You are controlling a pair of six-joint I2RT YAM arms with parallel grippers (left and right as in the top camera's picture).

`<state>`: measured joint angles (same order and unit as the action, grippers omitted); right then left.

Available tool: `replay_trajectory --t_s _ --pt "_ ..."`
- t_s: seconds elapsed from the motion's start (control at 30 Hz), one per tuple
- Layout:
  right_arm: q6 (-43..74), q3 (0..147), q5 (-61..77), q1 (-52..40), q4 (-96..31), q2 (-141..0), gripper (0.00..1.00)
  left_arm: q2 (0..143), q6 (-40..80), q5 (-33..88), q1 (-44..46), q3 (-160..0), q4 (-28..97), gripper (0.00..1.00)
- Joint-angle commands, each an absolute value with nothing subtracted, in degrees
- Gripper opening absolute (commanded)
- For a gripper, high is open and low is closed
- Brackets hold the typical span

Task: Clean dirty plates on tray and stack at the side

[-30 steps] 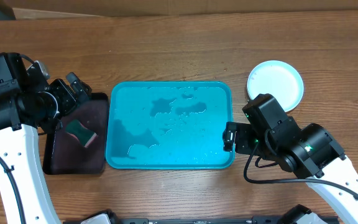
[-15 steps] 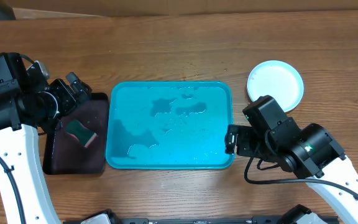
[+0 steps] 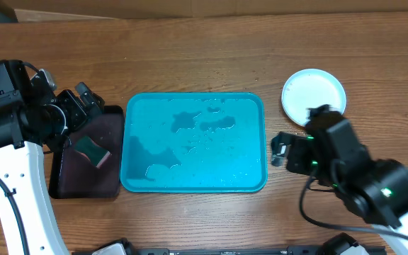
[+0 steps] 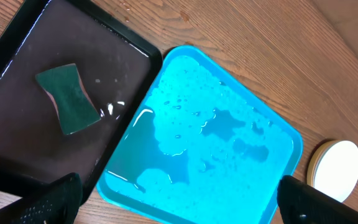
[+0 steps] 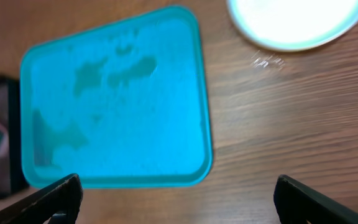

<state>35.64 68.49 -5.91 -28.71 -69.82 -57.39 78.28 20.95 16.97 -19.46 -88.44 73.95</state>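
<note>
The turquoise tray [image 3: 253, 142] lies mid-table, wet with water patches and holding no plates. A round white plate with a pale blue rim [image 3: 314, 95] sits on the table beyond the tray's right end. A yellowish edge shows under the plate [image 4: 334, 171] in the left wrist view. My right gripper [image 3: 280, 149] hovers open just off the tray's right rim, below the plate, with nothing between its fingers. My left gripper [image 3: 89, 99] stands open over the far edge of the black tray [image 3: 112, 120], holding nothing. Both wrist views show the tray [image 4: 197, 143] [image 5: 114, 99] and the plate [image 5: 297, 22].
A green sponge [image 3: 93, 150] lies in the wet black tray left of the turquoise one, also seen as the sponge [image 4: 69, 99] from the left wrist. Bare wood table [image 3: 204, 57] surrounds everything. A cardboard edge [image 3: 119, 13] runs along the back.
My right arm has pulled rightward away from the tray's right rim and risen. The left arm, sponge, tray and plate have not moved.
</note>
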Motion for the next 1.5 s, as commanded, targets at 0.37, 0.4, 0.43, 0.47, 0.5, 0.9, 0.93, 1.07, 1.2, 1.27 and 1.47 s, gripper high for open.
replay_trajectory --t_s 0.37,0.4,0.43,0.47,0.5,0.9,0.93,1.07,1.2,1.27,1.47 --pt "26.3 52.9 -6.5 -19.9 -51.6 -36.0 1.0 78.7 20.1 17.4 -19.1 -89.0 73.9 1.0" --pt "26.3 50.0 -6.1 -19.1 -49.4 -33.9 1.0 78.7 20.1 17.4 -19.1 -89.0 73.9 1.0" --pt "26.3 47.6 -5.5 -18.5 -47.6 -32.2 1.0 78.7 20.1 17.4 -19.1 -89.0 73.9 1.0" --pt "26.3 45.2 -4.9 -17.9 -45.9 -30.5 1.0 78.7 20.1 17.4 -19.1 -89.0 73.9 1.0" --pt "26.3 42.8 -4.3 -17.2 -44.0 -28.8 1.0 78.7 20.1 17.4 -19.1 -89.0 73.9 1.0" --pt "25.0 21.2 -3.3 -15.0 -24.5 -9.5 1.0 78.7 20.1 17.4 -19.1 -89.0 73.9 1.0" --pt "25.0 20.2 -3.0 -14.5 -23.6 -8.2 1.0 78.7 20.1 17.4 -19.1 -89.0 73.9 1.0" --pt "25.0 16.5 -0.6 -12.1 -20.6 -4.3 1.0 78.7 20.1 17.4 -19.1 -89.0 73.9 1.0" --pt "25.0 12.8 0.3 -10.7 -16.3 -1.5 1.0 78.7 20.1 17.4 -19.1 -89.0 73.9 1.0" --pt "25.0 11.1 0.3 -10.5 -14.0 -0.4 1.0 78.7 20.1 17.4 -19.1 -89.0 73.9 1.0" --pt "25.0 7.2 0.3 -10.3 -5.9 -0.2 1.0 78.7 20.1 17.4 -19.1 -89.0 73.9 1.0"
